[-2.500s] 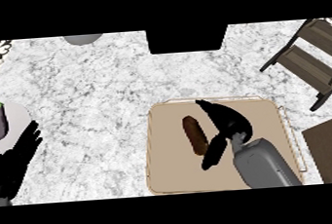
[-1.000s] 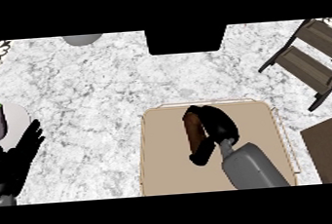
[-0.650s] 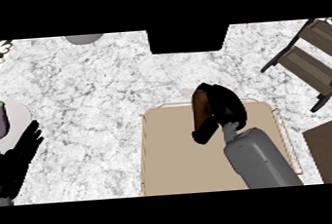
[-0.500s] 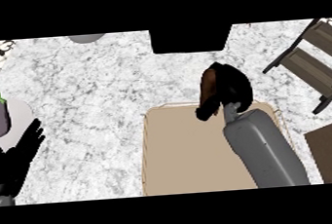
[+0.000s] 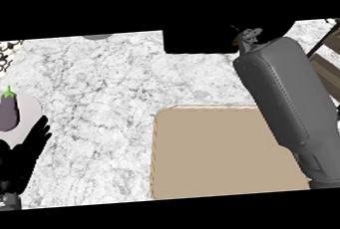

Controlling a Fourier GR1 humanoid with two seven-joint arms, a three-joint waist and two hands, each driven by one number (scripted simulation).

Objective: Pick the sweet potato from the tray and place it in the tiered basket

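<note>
**Marble tabletop (image 5: 104,81), bare tray (image 5: 220,153): pick looks done, placing left**

Grey-veined marble fills your view, and the tan tray on it holds nothing. Your right forearm (image 5: 290,103) stretches over the tray's right edge to a dark patch at the top. There the right robot hand (image 5: 248,34) is lost against black, so you cannot tell whether it grips anything. Only a small bit of the sweet potato shows, at that hand (presumably the rest is up there, hidden). The tiered basket (image 5: 332,70) stands just right of that forearm, so the drop into it appears to be what remains. Your left robot hand (image 5: 18,162) rests open at lower left, near an eggplant (image 5: 7,113).
</note>
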